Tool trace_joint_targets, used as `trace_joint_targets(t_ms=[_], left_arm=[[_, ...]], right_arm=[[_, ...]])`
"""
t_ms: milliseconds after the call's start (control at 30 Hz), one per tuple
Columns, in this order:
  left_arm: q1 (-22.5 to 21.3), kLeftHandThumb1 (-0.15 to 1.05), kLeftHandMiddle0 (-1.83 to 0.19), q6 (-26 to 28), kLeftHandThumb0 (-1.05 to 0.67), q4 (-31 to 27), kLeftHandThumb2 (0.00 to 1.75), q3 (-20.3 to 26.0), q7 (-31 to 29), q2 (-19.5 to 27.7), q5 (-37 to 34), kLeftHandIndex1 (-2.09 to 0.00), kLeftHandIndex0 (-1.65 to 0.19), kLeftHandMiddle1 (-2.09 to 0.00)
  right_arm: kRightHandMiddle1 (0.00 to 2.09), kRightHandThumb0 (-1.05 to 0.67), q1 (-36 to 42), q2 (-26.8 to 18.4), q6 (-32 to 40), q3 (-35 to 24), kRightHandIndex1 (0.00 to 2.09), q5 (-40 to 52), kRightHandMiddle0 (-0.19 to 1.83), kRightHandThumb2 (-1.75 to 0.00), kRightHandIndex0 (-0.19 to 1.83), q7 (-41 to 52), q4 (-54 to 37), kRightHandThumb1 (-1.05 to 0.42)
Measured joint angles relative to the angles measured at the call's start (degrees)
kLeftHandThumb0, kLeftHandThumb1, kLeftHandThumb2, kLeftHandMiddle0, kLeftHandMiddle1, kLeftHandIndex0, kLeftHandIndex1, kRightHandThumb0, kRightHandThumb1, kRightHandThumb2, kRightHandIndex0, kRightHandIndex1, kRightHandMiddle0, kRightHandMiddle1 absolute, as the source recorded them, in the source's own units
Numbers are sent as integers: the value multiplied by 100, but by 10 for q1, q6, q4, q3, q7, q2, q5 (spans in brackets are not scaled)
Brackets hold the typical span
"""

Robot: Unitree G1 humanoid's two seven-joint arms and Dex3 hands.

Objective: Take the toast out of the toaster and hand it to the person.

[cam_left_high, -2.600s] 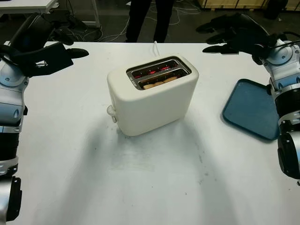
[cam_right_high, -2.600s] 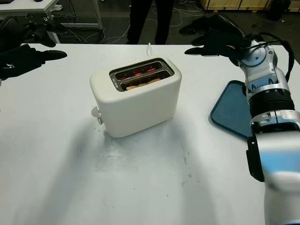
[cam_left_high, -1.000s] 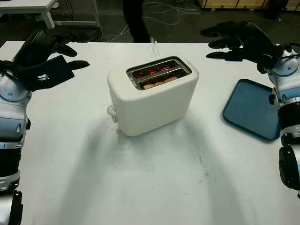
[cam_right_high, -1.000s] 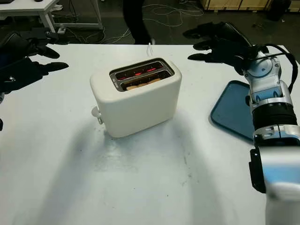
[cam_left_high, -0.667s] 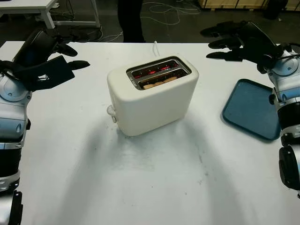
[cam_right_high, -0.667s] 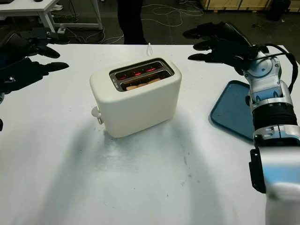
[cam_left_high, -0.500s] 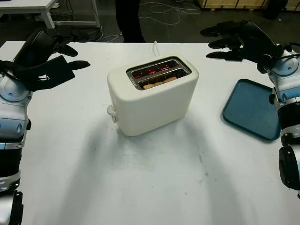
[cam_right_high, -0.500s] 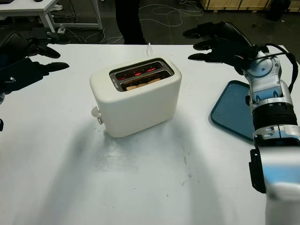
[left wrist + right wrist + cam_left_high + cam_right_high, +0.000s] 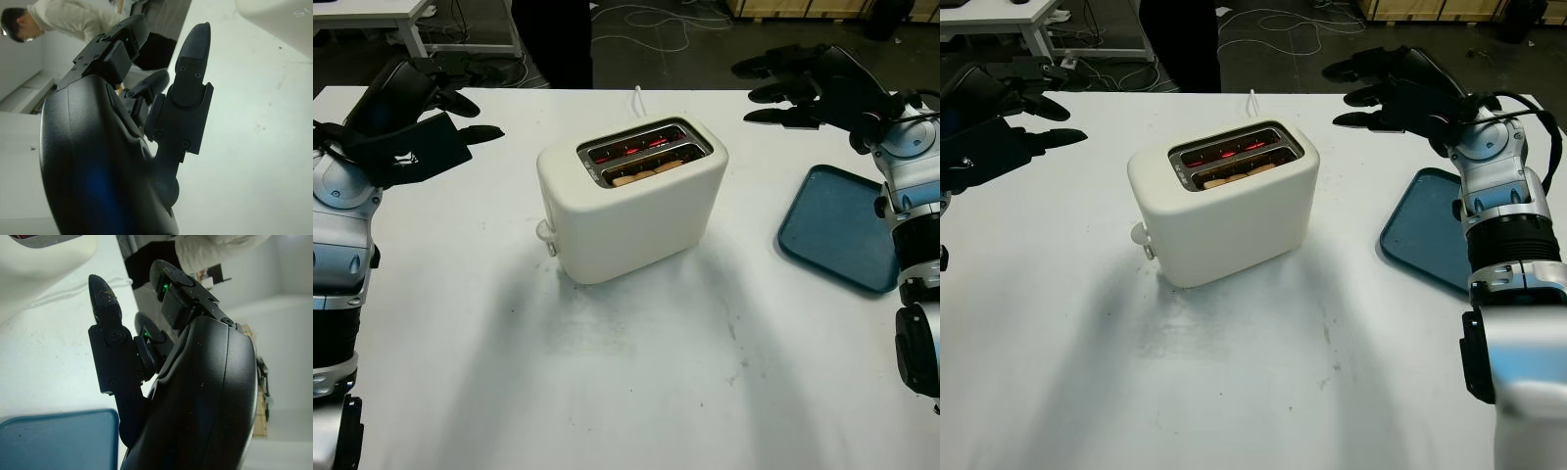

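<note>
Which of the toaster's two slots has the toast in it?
The slot nearer the robot, where the toast's tan top edge shows. The slot farther from the robot shows red glow and no bread.

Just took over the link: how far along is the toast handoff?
Nothing is done yet: the toast sits down in the near slot of the toaster. Nothing is in hand; the left hand and right hand are open, raised either side of it. Left: grasp, lift, pass to the person beyond the table.
</note>
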Motion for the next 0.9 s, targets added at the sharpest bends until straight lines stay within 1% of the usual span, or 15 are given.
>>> trace_joint_targets(t_ms=[133, 233, 400, 700, 900], left_arm=[[0, 90, -47, -2, -48, -5, 0, 0, 0, 0, 0, -30, -56, -75], [0, 91, -46, -2, -50, -15, 1, 0, 0, 0, 0, -29, -55, -75], [0, 91, -46, -2, -51, -21, 1, 0, 0, 0, -1, -29, -55, -76], [0, 90, -45, -2, -47, -21, 0, 0, 0, -1, -7, -29, -55, -77], [0, 90, -45, -2, -47, -22, 0, 0, 0, -1, -7, -29, -55, -77]], right_arm=[[0, -38, 1, 0, 1, 0, 2, 0, 67, 0, 75, 0, -5, -86], [0, -41, 6, 0, 4, 0, 1, -1, 66, 0, 73, 0, -17, -86], [0, -37, 15, 0, 27, 1, 0, -2, 63, 0, 71, 0, -32, -87], [1, -46, 17, 0, 28, 1, 1, -2, 65, 0, 73, 0, -32, -87], [1, -45, 17, 0, 28, 1, 1, -3, 65, 0, 73, -1, -32, -87]])
